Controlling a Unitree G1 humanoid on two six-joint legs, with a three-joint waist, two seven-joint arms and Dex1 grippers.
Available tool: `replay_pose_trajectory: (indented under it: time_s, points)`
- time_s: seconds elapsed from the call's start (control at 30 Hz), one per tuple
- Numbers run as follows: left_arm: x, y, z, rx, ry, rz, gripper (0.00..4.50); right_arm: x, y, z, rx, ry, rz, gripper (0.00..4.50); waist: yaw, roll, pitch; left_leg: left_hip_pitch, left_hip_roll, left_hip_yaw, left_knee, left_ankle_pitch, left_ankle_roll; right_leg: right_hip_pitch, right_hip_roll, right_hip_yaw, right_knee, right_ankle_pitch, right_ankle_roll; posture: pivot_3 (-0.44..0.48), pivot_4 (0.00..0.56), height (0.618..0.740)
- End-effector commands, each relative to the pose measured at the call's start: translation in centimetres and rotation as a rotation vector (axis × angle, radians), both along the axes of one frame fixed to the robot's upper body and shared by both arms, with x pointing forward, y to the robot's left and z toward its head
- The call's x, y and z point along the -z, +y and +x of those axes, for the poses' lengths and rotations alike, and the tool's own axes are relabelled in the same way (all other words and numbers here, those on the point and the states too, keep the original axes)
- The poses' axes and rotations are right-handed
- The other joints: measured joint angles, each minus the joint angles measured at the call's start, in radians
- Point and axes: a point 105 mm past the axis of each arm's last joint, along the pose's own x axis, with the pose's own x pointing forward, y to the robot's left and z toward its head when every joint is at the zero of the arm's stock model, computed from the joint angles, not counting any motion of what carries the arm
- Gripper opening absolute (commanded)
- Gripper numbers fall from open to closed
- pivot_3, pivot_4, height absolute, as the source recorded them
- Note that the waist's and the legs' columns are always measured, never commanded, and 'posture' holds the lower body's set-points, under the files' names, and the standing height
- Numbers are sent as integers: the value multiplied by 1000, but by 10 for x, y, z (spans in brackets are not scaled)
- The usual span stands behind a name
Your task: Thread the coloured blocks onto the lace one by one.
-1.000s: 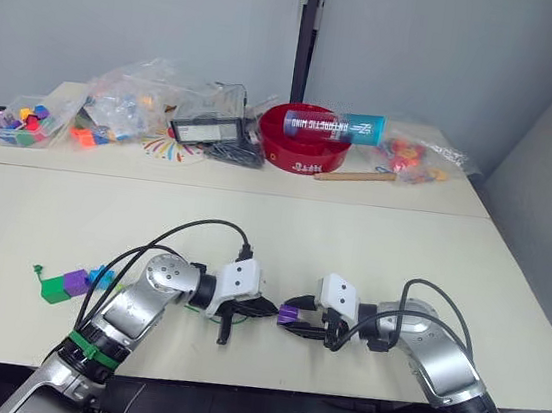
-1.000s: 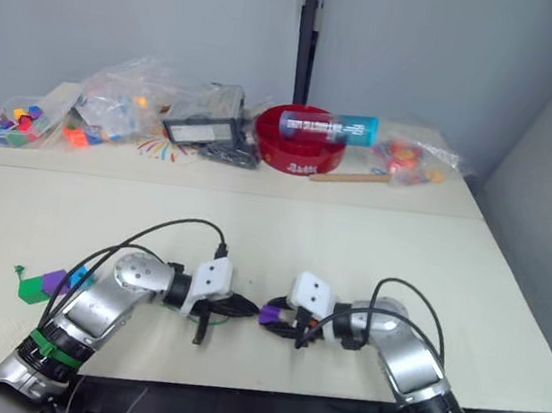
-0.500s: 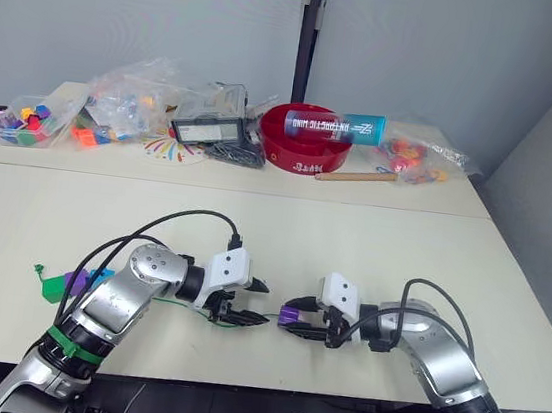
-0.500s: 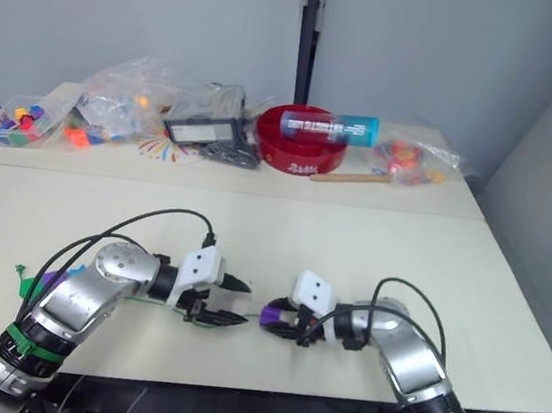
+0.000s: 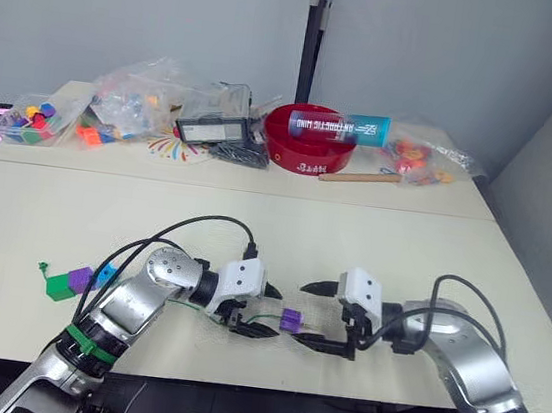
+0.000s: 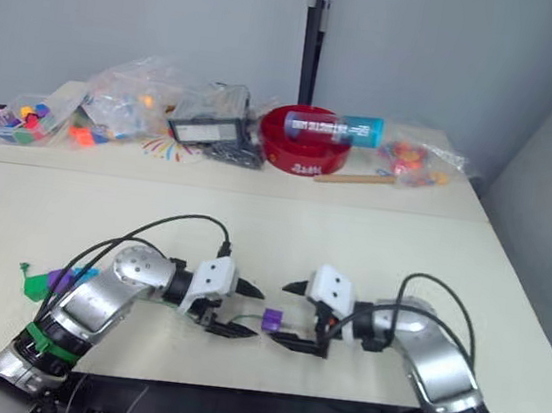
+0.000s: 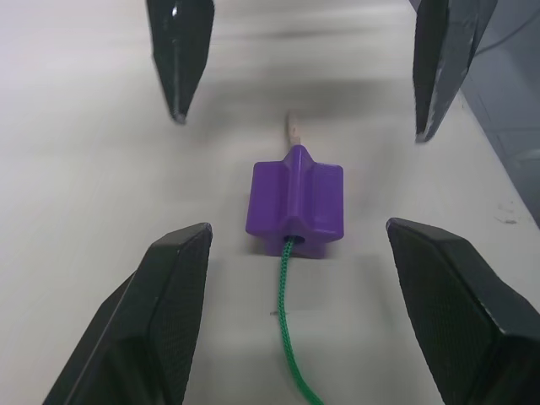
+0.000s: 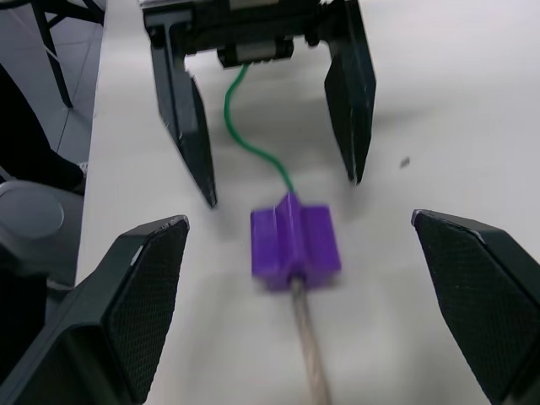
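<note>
Purple plastic, a small ridged block (image 7: 295,200), lies on the pale bench (image 5: 372,249) between the two end effectors, touching neither. The lace (image 7: 285,337) already runs through its bore: green cord trails out of the side facing the left end effector (image 5: 254,310), and the pale stiff tip (image 8: 308,359) sticks out of the opposite face, toward the right end effector (image 5: 318,314).

Both end effectors sit wide open and empty, fingers splayed to either side of the purple block and facing each other across it. From the block, the cord curves back under the left end effector.

Further from the block, beyond the left arm, the other blocks sit in a small cluster on the bench: a second purple one (image 5: 80,279), a light blue one (image 5: 104,274) just beside it, and a green one (image 5: 56,287) at the outer end.

Well beyond the block, along the bench's far edge, lie clear bags of toy pieces (image 5: 127,103) and a red bowl (image 5: 310,138).

The block looks light and hard, likely slick enough to skid or twist if pinched off-centre, so its flat side faces seem the better hold. The cord is limp and will not push; the stiff tip appears to be the only part fit for steering, and gripping it close behind the block should let the block slide down the lace.
</note>
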Motion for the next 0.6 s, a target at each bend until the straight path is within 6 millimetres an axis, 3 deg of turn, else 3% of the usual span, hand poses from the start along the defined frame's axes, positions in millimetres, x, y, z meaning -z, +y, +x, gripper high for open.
replay_pose_trajectory:
  time_s: [0.03, 0.4, 0.6]
  points:
    - [-1, -10, 2, 36, -38, -5, 3495, -9, -5, -4, 0, -29, 9, 4492, -2, 0, 0, 0, 0, 0, 0, 0, 0, 0, 0, 0, -1, 0, 0, 0, 150, 740]
    - [13, -22, 6, 58, -28, 19, 3495, 3, -5, 2, 57, -40, -21, 4492, -6, 0, 0, 0, 0, 0, 0, 0, 0, 0, 0, 1, -1, 0, 0, 0, 150, 740]
    - [12, -22, 11, 43, -48, 23, 1663, 6, -4, 4, 57, -40, -27, 4500, -5, 0, 0, 0, 0, 0, 0, 0, 0, 0, 0, 1, -1, 1, 1, 0, 150, 740]
